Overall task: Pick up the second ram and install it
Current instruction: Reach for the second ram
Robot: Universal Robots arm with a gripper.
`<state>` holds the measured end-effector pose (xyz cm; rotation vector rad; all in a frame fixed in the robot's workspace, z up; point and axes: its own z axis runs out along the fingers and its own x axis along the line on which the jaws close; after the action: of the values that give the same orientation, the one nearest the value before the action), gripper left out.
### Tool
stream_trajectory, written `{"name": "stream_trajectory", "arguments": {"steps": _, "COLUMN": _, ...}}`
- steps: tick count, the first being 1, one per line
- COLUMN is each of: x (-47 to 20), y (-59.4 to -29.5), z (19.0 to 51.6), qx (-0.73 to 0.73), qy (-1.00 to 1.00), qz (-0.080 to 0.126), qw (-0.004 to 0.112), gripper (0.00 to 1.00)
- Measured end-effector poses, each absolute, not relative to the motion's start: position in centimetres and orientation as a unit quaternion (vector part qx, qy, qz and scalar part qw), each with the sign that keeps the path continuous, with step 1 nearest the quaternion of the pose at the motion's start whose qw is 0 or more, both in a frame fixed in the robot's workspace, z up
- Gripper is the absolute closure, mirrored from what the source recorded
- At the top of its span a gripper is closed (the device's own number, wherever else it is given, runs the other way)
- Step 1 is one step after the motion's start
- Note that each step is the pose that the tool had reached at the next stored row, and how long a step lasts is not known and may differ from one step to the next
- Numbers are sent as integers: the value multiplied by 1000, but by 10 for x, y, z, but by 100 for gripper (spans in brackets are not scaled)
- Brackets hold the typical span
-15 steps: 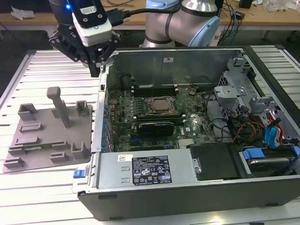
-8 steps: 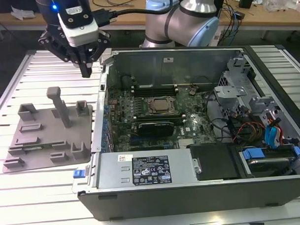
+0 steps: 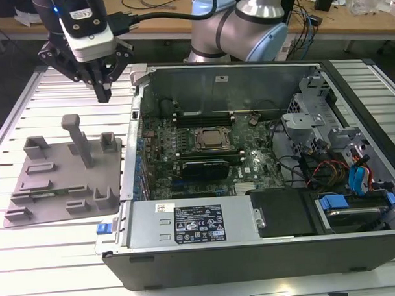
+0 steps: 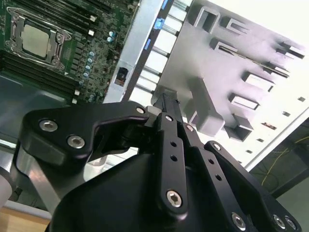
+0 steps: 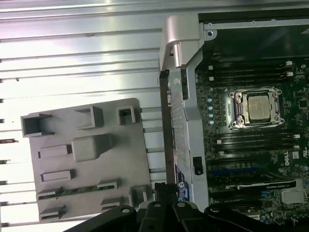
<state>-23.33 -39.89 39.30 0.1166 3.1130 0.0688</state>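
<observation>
First wrist view: the second ram (image 5: 79, 189) lies slotted in the gray holder tray (image 5: 123, 159), untouched. The pincer (image 3: 103, 93), tips together and empty, hovers beside the computer case (image 3: 253, 250). Pickup and installation both seem left to do.

We see even overhead room light in the exterior view, with soft shadows on the grey fixture (image 3: 55, 156). The slatted table (image 5: 82, 53) glares white in both wrist views, blown out past the fixture in the second wrist view. The gripper (image 4: 166, 100) reads near-black there. The case wall (image 3: 215, 82) is dimmer.
</observation>
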Motion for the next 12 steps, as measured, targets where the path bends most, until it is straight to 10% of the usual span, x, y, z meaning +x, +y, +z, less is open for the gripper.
{"name": "stream_trajectory", "arguments": {"steps": 12, "x": -266, "y": -399, "z": 392, "qx": 37, "qy": 999, "qz": 22, "qw": 13, "gripper": 92}}
